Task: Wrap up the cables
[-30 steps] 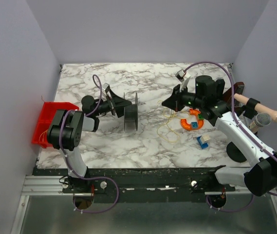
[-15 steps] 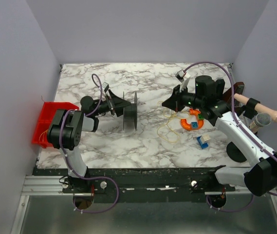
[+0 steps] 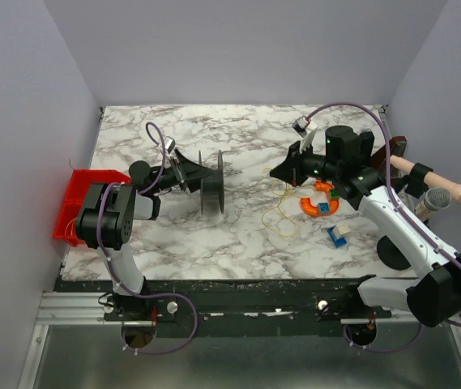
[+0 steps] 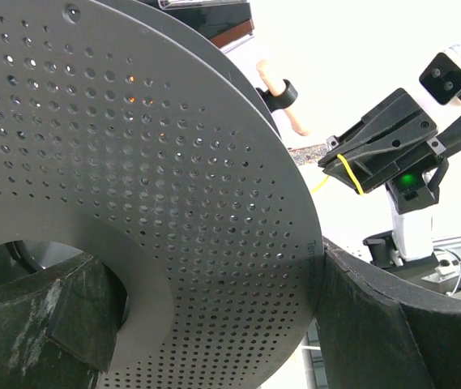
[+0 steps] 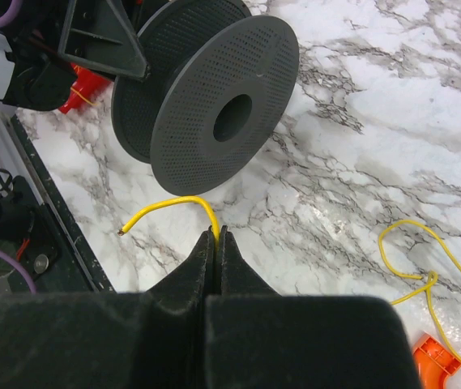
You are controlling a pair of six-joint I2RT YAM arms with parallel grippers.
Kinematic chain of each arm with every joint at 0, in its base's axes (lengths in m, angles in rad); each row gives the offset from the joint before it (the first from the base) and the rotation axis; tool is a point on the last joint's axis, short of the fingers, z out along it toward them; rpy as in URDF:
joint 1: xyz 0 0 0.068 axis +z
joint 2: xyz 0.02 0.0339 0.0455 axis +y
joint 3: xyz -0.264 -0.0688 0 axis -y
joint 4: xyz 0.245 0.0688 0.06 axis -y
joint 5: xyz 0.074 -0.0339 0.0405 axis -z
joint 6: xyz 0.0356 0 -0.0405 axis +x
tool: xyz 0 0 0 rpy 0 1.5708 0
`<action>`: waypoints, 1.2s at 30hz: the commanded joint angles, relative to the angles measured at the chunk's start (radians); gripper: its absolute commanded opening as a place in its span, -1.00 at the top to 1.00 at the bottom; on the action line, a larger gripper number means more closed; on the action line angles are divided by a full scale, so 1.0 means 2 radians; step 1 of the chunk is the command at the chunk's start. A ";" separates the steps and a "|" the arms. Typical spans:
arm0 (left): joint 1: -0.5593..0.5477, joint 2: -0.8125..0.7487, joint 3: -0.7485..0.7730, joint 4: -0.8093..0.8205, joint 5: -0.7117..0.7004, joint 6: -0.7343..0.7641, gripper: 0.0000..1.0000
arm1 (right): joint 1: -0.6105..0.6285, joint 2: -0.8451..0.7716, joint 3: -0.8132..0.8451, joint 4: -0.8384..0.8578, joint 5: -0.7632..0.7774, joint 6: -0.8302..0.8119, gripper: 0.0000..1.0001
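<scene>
Winding looks barely begun: no yellow shows on the grey perforated spool (image 5: 189, 138), and most of the yellow wire (image 5: 169, 203) lies in loose loops on the desk (image 3: 238, 243) below the right hand (image 5: 216, 243). That hand is pinched shut on the wire, whose free end curls just ahead of its fingertips. The left hand (image 3: 188, 170) clamps the spool's flange. Since the earlier frame, that hand has carried the spool slightly back toward its own side; the right hand has hardly moved.

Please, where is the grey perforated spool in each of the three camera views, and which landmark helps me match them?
Top external: the grey spool stands on edge, left of centre.
Left wrist: its perforated flange fills the left and centre, very close.
Right wrist: upper centre, hub hole towards the camera.
Shared landmark: the right gripper pinching the yellow wire.
</scene>
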State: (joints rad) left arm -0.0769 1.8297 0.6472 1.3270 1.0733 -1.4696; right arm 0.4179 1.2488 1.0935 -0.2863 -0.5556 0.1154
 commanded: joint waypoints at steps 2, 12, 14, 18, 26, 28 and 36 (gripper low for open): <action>0.008 0.017 -0.015 -0.026 -0.019 0.040 -0.79 | 0.001 -0.011 0.019 -0.012 0.006 -0.002 0.99; 0.011 0.013 -0.017 -0.053 -0.020 0.058 -0.98 | 0.001 -0.006 0.027 -0.018 0.006 -0.006 0.99; 0.012 0.012 -0.014 -0.044 -0.018 0.051 -0.98 | 0.001 -0.006 0.027 -0.019 0.006 -0.007 0.99; 0.013 -0.001 -0.009 -0.041 -0.015 0.046 -0.98 | 0.001 -0.008 0.026 -0.019 0.006 -0.007 0.99; 0.016 -0.047 0.003 -0.119 -0.011 0.083 -0.98 | 0.001 -0.008 0.025 -0.022 0.003 -0.010 0.99; 0.016 -0.060 0.008 -0.162 -0.012 0.109 -0.98 | 0.000 -0.008 0.025 -0.021 0.003 -0.011 0.99; 0.016 -0.108 0.022 -0.261 -0.017 0.174 -0.98 | 0.001 -0.009 0.022 -0.023 0.002 -0.014 0.99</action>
State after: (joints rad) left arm -0.0513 1.6730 0.6571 0.9356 1.0554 -1.2217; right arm 0.4179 1.2488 1.1213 -0.3031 -0.5552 0.1032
